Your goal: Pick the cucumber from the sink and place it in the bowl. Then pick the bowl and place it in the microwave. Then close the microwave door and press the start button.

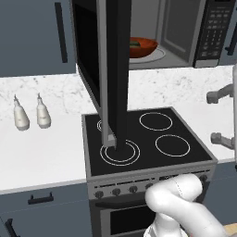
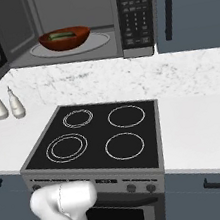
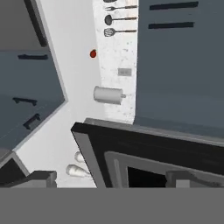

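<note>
Black open microwave door (image 1: 113, 74) hid the left part of the red-brown round bowl (image 1: 144, 45) from the left base camera, dark green cucumber (image 2: 64, 35) was mostly sunk below the bowl's rim, keypad labels on the microwave (image 2: 133, 11) were too small to read.

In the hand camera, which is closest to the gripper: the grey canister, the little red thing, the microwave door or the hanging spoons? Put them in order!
1. The microwave door, right in front of the gripper.
2. The grey canister, on the counter beyond the door.
3. The little red thing, further along the counter.
4. The hanging spoons, on the wall at the far end.
</note>
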